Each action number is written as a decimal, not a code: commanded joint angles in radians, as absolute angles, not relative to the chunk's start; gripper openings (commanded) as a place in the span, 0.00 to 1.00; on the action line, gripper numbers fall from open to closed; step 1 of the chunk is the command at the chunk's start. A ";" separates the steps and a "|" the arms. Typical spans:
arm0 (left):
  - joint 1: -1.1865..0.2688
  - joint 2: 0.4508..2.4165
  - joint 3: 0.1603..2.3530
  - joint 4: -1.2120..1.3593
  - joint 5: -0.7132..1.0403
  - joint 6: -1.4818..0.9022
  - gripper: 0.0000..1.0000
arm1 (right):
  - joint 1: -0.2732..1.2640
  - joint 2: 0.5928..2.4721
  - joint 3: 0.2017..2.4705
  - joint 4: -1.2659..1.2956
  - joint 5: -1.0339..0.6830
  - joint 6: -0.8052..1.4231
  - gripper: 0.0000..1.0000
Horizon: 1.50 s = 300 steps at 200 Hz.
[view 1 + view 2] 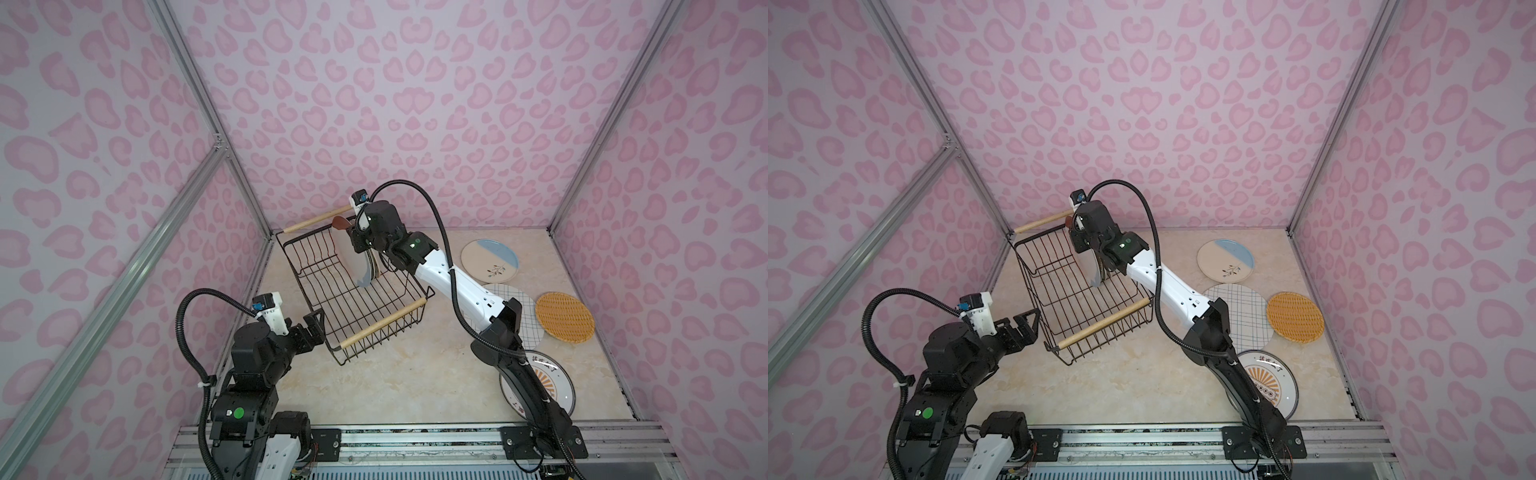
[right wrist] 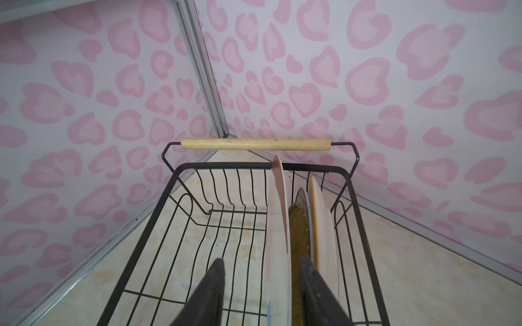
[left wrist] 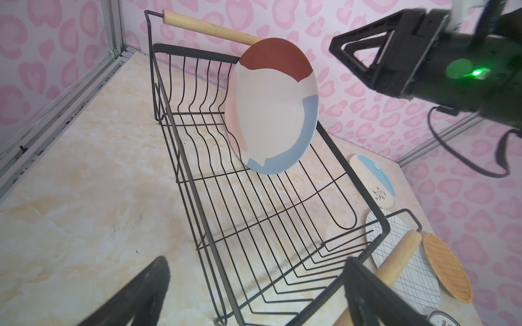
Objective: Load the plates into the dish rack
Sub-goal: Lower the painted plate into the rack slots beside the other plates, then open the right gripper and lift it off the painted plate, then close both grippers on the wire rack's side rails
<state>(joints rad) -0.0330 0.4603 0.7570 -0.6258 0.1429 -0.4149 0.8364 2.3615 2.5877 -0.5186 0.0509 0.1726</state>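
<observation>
Overhead, in both top views, the dish rack (image 1: 357,303) (image 1: 1084,307) is sitting slantwise near the table's (image 1: 395,386) back left corner. The colour-blocked plate (image 1: 351,262) (image 1: 1088,266) is standing on edge inside it. The right gripper (image 1: 358,246) is hanging over that plate, and the left gripper (image 1: 313,328) is hovering beside the rack's near left corner.

From the left wrist, the left gripper (image 3: 255,265) is showing its fingers (image 3: 141,293) standing wide apart, holding nothing, while the plate (image 3: 271,107) is leaning toward the far handle (image 3: 209,28).

From the right wrist, the right gripper (image 2: 262,262) is straddling the plate's (image 2: 279,225) rim, its fingers (image 2: 209,293) parted with gaps on both sides. Other plates (image 2: 322,225) are standing just behind.
</observation>
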 commanded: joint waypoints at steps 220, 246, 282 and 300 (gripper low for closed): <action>-0.034 1.176 0.983 -0.636 -0.113 -0.671 0.53 | 0.589 2.239 2.195 -0.826 -0.186 0.149 0.61; -0.033 1.195 0.979 -0.627 -0.118 -0.663 0.40 | 0.601 2.187 2.116 -0.766 -0.195 0.161 0.61; -0.034 1.212 0.982 -0.613 -0.102 -0.656 0.29 | 0.609 2.176 2.084 -0.742 -0.197 0.161 0.61; -0.034 1.222 0.985 -0.609 -0.098 -0.648 0.28 | 0.609 2.205 2.115 -0.771 -0.205 0.157 0.59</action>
<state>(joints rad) -0.0330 1.2114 0.9695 -0.6411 -0.1009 -0.6670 0.6098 2.1723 2.0914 -0.7601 -0.1925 0.1650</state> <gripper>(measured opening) 0.279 0.601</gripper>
